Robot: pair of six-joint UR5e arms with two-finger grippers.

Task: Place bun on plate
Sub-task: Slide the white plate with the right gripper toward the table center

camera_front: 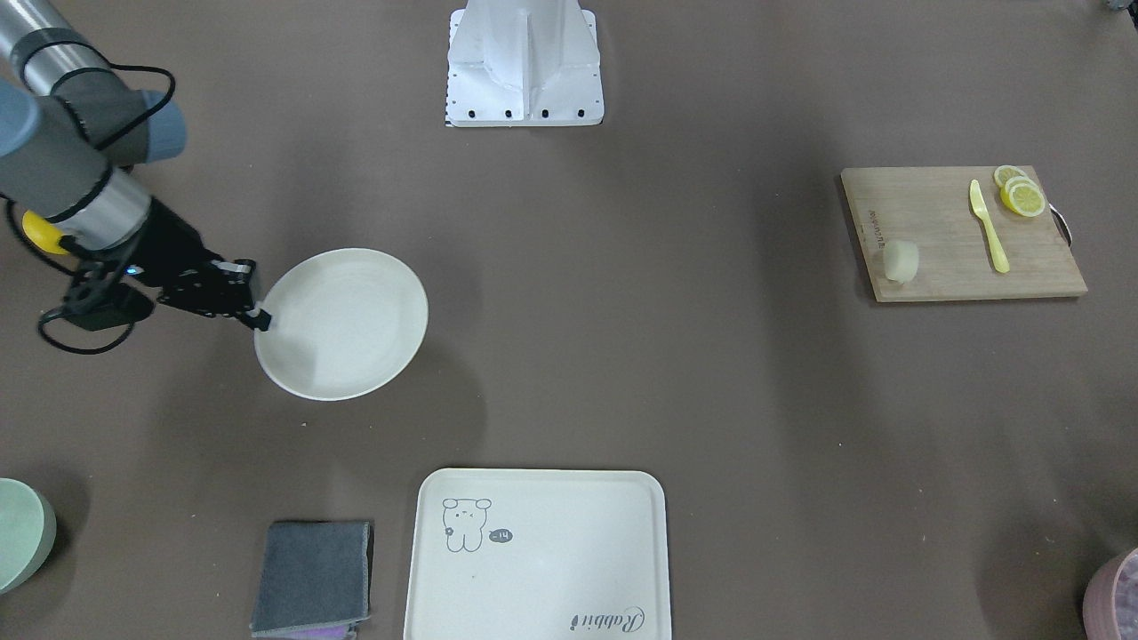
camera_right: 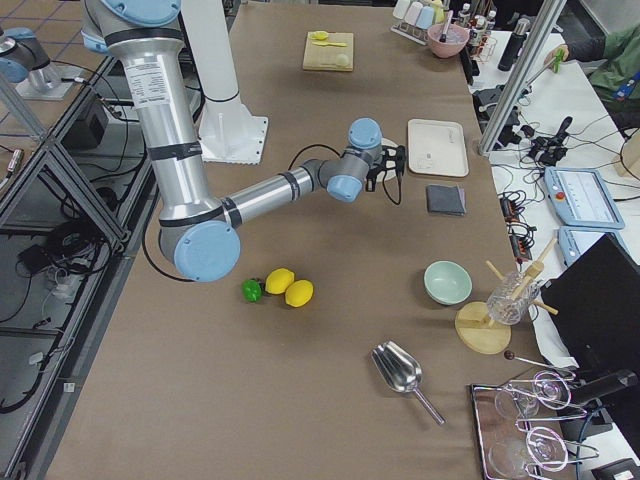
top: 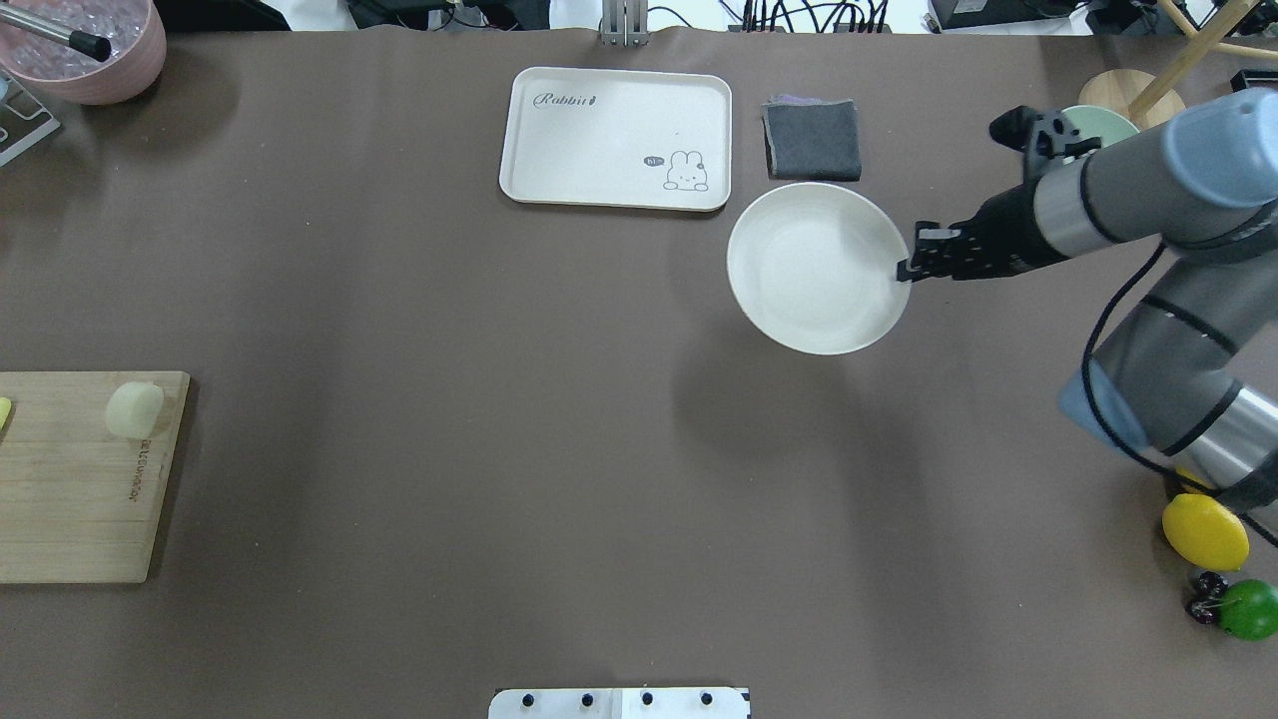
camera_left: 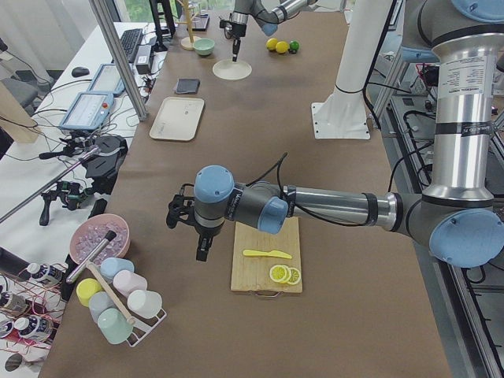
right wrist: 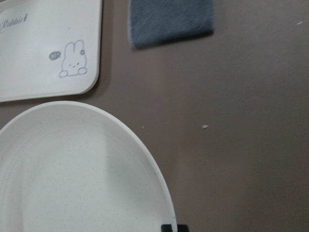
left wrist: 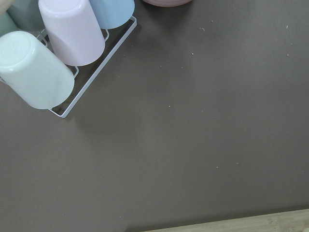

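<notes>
While right pincer point(top: 904, 269) pinches matte round plate point(top: 809, 275), left pincer point(camera_left: 202, 253) empty but open-or-closed state unclear, soft bun point(top: 134, 408)

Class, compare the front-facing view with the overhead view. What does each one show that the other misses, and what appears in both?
Front-facing only: the lemon slices.
Overhead only: the lime and the wooden stand.
Both: the plate with the right gripper holding its rim, the bun on the board, the tray and the cloth.
</notes>
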